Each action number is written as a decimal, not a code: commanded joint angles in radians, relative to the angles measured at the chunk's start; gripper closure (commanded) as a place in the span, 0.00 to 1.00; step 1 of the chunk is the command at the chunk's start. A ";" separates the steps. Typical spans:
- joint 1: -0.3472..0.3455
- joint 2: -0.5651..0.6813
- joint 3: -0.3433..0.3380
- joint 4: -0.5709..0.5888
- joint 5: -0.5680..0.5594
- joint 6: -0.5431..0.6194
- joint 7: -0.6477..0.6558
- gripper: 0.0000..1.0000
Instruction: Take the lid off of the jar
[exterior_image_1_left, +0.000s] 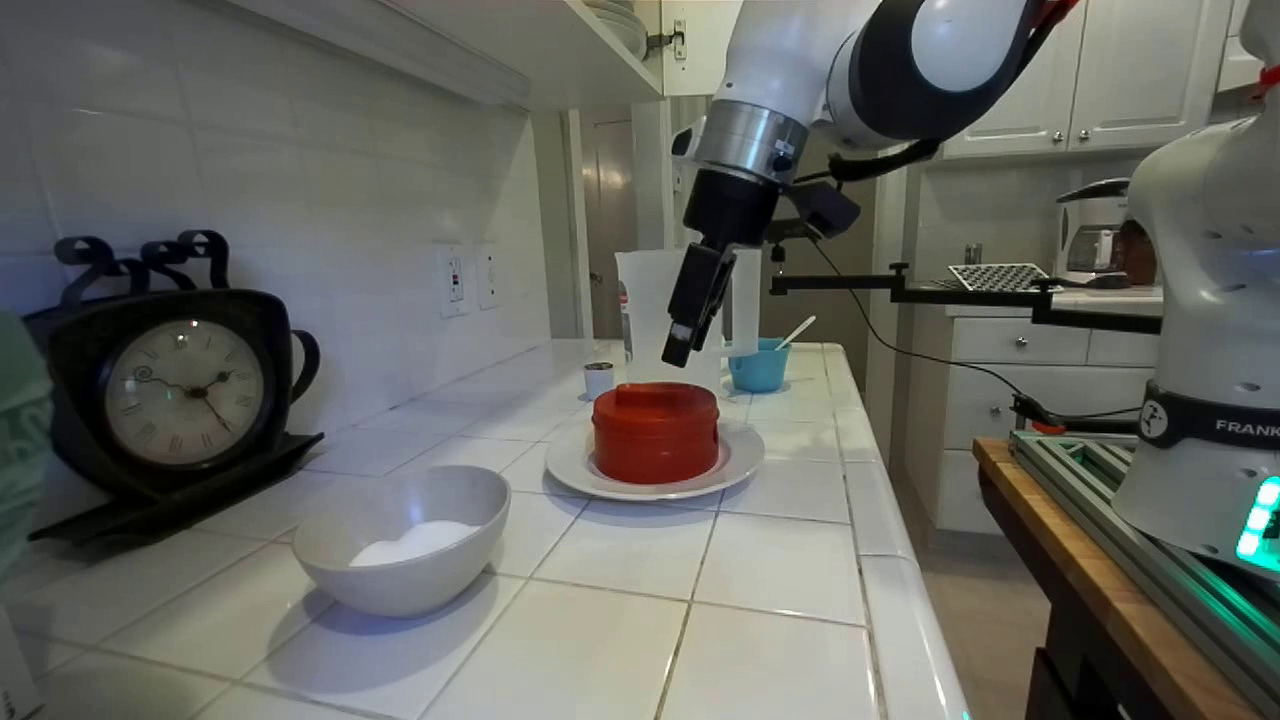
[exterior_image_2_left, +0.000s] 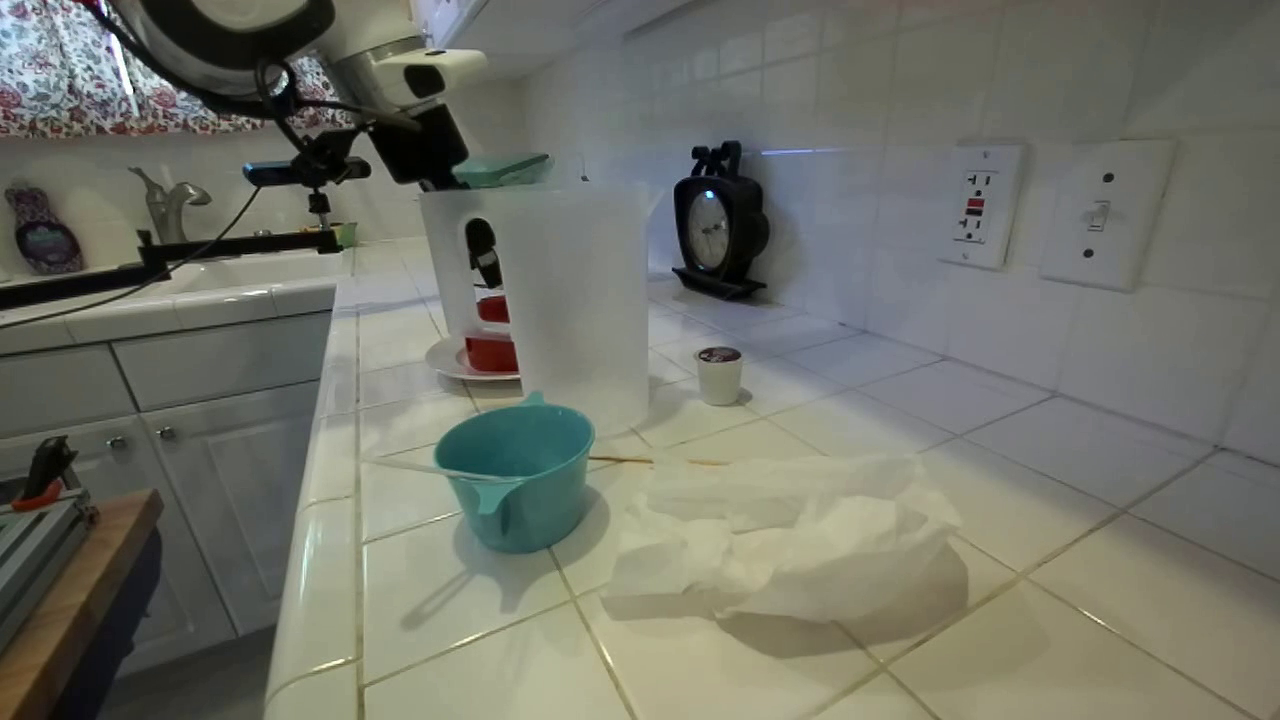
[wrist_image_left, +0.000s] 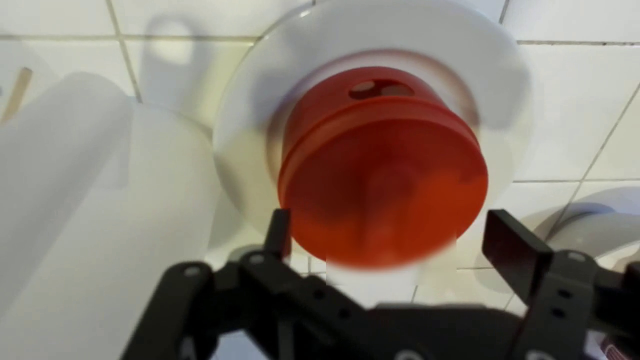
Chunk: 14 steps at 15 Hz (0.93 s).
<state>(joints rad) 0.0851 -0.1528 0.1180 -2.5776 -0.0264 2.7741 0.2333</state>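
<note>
The red lid (exterior_image_1_left: 655, 440) sits on a white plate (exterior_image_1_left: 570, 472) on the counter; it also shows in the wrist view (wrist_image_left: 385, 195), with a raised grip across its top. The tall whitish jar (exterior_image_2_left: 580, 310) stands beside the plate and partly hides the lid (exterior_image_2_left: 492, 350); no lid shows on its top. My gripper (exterior_image_1_left: 678, 345) is tilted above the lid, apart from it. In the wrist view the gripper (wrist_image_left: 390, 232) is open and empty, fingers spread about as wide as the lid. In an exterior view the jar mostly hides the fingers (exterior_image_2_left: 484, 255).
A white bowl (exterior_image_1_left: 410, 590) holds something white. A blue cup (exterior_image_2_left: 550, 505) with a spoon stands near the jar and counter edge. A small white pod (exterior_image_2_left: 720, 380), crumpled paper (exterior_image_2_left: 800, 545) and a black clock (exterior_image_1_left: 185, 390) also stand on the counter. A cabinet hangs overhead.
</note>
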 joint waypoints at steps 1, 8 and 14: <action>-0.013 -0.097 0.017 0.018 -0.020 -0.154 0.036 0.00; -0.041 -0.362 0.031 0.089 -0.042 -0.539 0.035 0.00; -0.074 -0.462 0.002 0.128 -0.037 -0.717 -0.003 0.00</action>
<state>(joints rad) 0.0124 -0.6159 0.1185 -2.4505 -0.0644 2.0565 0.2311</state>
